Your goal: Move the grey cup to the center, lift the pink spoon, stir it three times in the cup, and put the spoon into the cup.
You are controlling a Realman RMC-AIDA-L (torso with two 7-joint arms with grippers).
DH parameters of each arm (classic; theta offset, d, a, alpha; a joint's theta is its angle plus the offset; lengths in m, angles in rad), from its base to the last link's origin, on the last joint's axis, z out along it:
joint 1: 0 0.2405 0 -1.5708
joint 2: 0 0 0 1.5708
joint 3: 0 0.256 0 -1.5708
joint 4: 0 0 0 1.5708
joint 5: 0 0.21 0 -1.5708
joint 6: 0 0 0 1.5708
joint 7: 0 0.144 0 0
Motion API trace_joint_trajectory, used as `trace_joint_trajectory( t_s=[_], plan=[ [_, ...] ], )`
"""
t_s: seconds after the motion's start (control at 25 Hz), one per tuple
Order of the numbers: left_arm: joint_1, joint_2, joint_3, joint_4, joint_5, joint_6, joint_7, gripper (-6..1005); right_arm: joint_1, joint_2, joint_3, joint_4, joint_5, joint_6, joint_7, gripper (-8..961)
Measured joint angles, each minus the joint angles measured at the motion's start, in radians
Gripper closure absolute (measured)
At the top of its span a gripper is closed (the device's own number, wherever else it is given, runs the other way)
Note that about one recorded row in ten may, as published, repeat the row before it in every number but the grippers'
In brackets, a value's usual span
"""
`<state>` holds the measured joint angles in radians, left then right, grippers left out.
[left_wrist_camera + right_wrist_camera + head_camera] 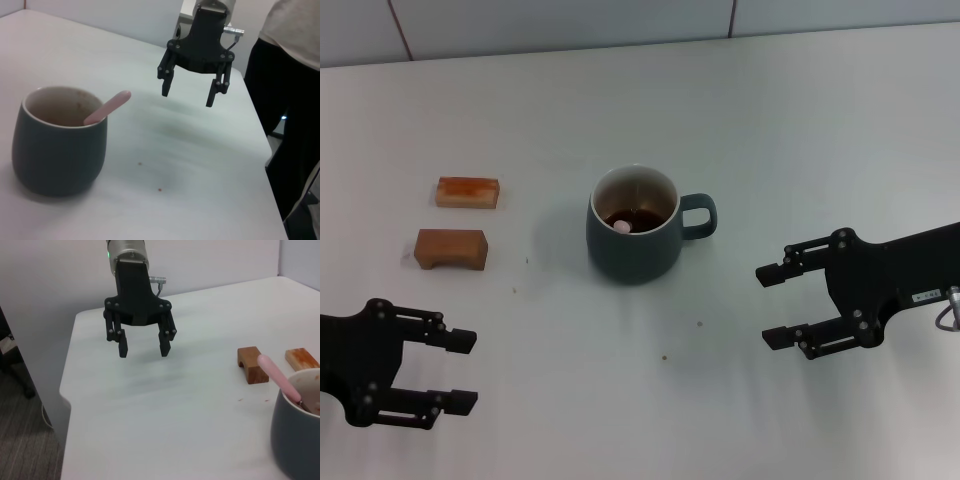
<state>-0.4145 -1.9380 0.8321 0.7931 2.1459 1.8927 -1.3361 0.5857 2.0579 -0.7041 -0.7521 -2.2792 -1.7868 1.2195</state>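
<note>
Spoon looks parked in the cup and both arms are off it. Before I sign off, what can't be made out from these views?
- Pink spoon: bowl and stem are hidden inside the grey cup; only the pink handle shows.
- Liquid level: the cup wall blocks it in both wrist views.
- Grey cup: cut off by the frame edge in the right wrist view.
- Left gripper and right gripper: both open, but the arms run off the head view's edges.
</note>
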Motion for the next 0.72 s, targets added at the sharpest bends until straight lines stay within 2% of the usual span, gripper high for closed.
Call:
trace_joint_trajectory(
  t_s=[0.72],
  plan=[
    [-0.004, -0.003, -0.008, 0.012, 0.0, 0.009, -0.006, 348, 0.003, 0.002, 0.001, 0.0, 0.003, -0.002, 0.0, 249]
  ],
)
